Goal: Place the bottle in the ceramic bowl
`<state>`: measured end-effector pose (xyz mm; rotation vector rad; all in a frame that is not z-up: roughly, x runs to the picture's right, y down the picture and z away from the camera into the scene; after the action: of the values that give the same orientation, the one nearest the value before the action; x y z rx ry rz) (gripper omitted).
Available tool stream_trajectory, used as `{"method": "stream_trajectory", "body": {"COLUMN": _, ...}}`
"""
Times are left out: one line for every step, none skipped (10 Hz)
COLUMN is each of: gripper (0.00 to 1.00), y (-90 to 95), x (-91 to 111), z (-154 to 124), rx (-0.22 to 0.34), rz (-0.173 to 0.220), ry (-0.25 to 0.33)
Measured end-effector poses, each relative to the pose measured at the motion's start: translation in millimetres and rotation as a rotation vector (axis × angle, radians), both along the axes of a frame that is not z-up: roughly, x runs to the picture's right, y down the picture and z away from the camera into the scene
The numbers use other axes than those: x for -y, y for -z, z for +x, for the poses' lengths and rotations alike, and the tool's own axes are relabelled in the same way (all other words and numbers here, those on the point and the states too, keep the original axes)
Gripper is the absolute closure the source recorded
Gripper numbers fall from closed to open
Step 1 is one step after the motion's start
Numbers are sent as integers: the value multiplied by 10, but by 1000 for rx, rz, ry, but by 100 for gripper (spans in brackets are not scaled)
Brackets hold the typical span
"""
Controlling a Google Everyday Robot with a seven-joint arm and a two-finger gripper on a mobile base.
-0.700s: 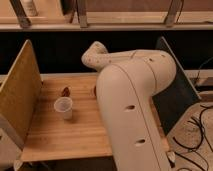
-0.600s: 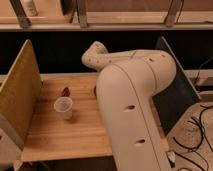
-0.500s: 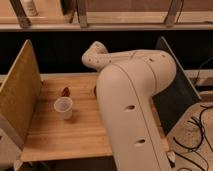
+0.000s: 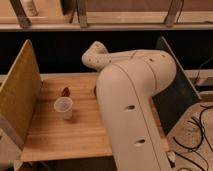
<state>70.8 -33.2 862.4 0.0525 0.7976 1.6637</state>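
Where the gripper (image 4: 94, 90) sits: well above the far middle of the table (image 4: 60, 137), all but hidden behind the arm (image 4: 135, 110). Only a dark sliver at the big link's left edge seems to belong to it.
Gripper state: I cannot tell whether it is spread, pressed together or pinching something.
Whereabouts of the bottle: not made out for certain. A small brown thing (image 4: 65, 91) lies on the wood just left of the gripper and may be it, or the bottle may be hidden behind the arm.
Target, the ceramic bowl (image 4: 63, 107): I take it to be the white, rather cup-like vessel left of the gripper and nearer the camera, close to the brown thing but apart from it. It is the only open container in sight.
Step in hand: probably the reach or the grasp; no bottle shows in the vessel.
Next move: needs a sure hold, a lift, a short carry left and toward the camera, then a careful lowering through a narrow mouth. The vessel looks light and could tip.
Surface: pale wooden tabletop, with a yellowish upright board (image 4: 20, 90) far to the gripper's left and a dark slanted panel (image 4: 175, 95) to its right.
Room: a shelf rail (image 4: 125, 22) runs behind the gripper, and cables (image 4: 195, 135) lie on the floor to the right.
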Motion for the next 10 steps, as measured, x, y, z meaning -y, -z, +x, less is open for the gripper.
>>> {"method": "stream_trajectory", "body": {"gripper": 71, "y": 0, "x": 0, "z": 0, "rx": 0, "rz": 0, "ry": 0}}
{"method": "stream_trajectory", "body": {"gripper": 59, "y": 0, "x": -1, "z": 0, "rx": 0, "rz": 0, "ry": 0}}
{"method": "stream_trajectory", "body": {"gripper": 48, "y": 0, "x": -1, "z": 0, "rx": 0, "rz": 0, "ry": 0}}
{"method": "stream_trajectory", "body": {"gripper": 39, "y": 0, "x": -1, "z": 0, "rx": 0, "rz": 0, "ry": 0}}
{"method": "stream_trajectory", "body": {"gripper": 33, "y": 0, "x": -1, "z": -1, "rx": 0, "rz": 0, "ry": 0}}
{"method": "stream_trajectory", "body": {"gripper": 32, "y": 0, "x": -1, "z": -1, "rx": 0, "rz": 0, "ry": 0}}
{"method": "stream_trajectory", "body": {"gripper": 32, "y": 0, "x": 0, "z": 0, "rx": 0, "rz": 0, "ry": 0}}
{"method": "stream_trajectory", "body": {"gripper": 32, "y": 0, "x": 0, "z": -1, "rx": 0, "rz": 0, "ry": 0}}
{"method": "stream_trajectory", "body": {"gripper": 32, "y": -1, "x": 0, "z": -1, "rx": 0, "rz": 0, "ry": 0}}
{"method": "stream_trajectory", "body": {"gripper": 32, "y": 0, "x": 0, "z": -1, "rx": 0, "rz": 0, "ry": 0}}
